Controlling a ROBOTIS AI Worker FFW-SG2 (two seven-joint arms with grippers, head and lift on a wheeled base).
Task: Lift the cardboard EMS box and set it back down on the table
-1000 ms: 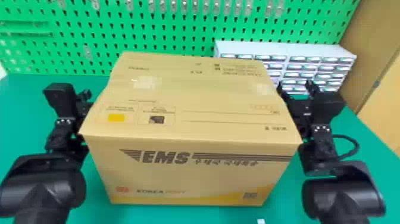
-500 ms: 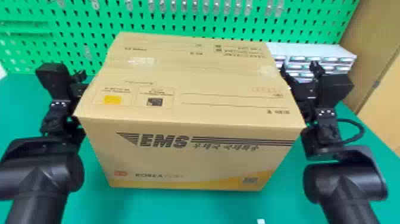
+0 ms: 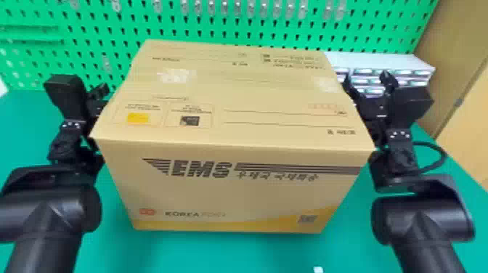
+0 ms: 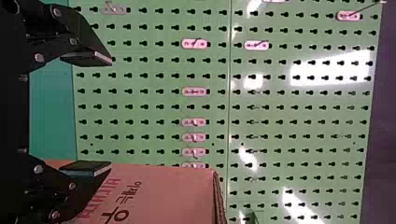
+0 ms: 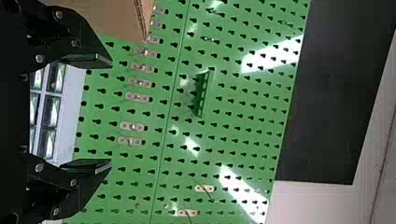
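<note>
The cardboard EMS box [image 3: 232,196] is held up off the green table [image 3: 225,254], between the two arms, its printed front facing me. Against its left side is my left gripper [image 3: 97,96], partly hidden by the box. My right gripper [image 3: 368,89] is at the right side, fingers spread and pointing away. In the left wrist view, the left gripper [image 4: 110,113] is open, with one finger overlapping the box [image 4: 159,193]. The right gripper [image 5: 111,112] is also open in its wrist view, the box [image 5: 112,18] beside one finger. Neither gripper has anything between its fingers.
A green pegboard [image 3: 232,21] with clear hooks stands behind the table. At the back right, behind the box, is a white drawer cabinet [image 3: 395,61]. A wooden panel [image 3: 468,119] rises at the right. A small white piece [image 3: 318,269] lies at the near edge.
The box and both arms have risen compared with a second ago, mostly in the first half of that time; since then they have hardly moved. More table shows below the box.
</note>
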